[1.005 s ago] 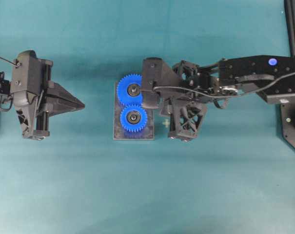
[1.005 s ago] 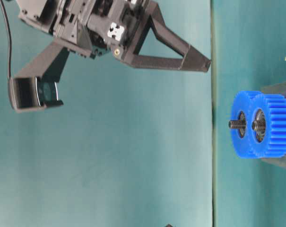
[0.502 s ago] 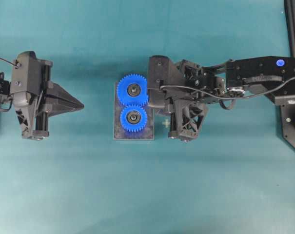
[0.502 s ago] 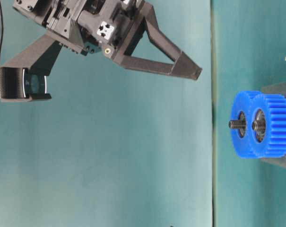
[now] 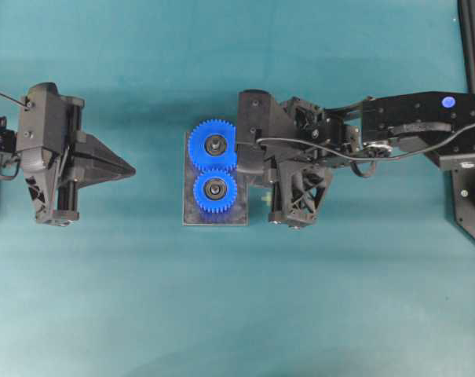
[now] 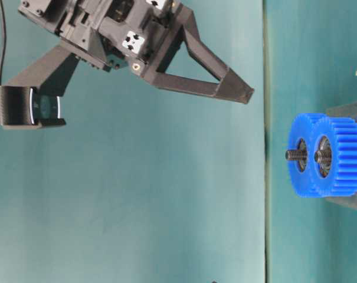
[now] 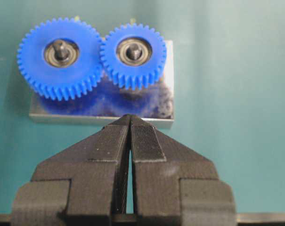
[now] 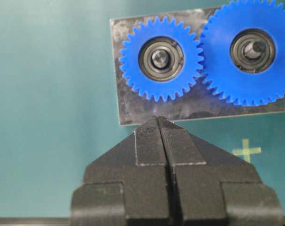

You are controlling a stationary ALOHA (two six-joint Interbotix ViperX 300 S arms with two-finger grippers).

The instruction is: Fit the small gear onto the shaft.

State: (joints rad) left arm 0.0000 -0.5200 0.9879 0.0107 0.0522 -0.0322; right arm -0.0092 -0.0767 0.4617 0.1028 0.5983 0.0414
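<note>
The small gear [image 5: 215,191] sits on the shaft [image 8: 160,57], whose pin end shows in its dark bearing ring. Its teeth mesh with the larger blue gear [image 5: 214,144]. Both stand on the dark grey plate [image 5: 191,216]. My right gripper [image 8: 158,120] is shut with nothing in it, its tip just off the plate's edge nearest the small gear. From table level, the right gripper [image 6: 249,94] hangs above and to one side of the gears. My left gripper [image 7: 129,117] is shut and empty, well to the left of the plate.
A small yellow cross [image 8: 246,151] is marked on the teal table surface just right of the plate. A black frame edge [image 5: 473,47] runs along the far right of the table.
My right gripper has only shifted and tilted slightly. The gears, the plate and the left arm have not moved.
</note>
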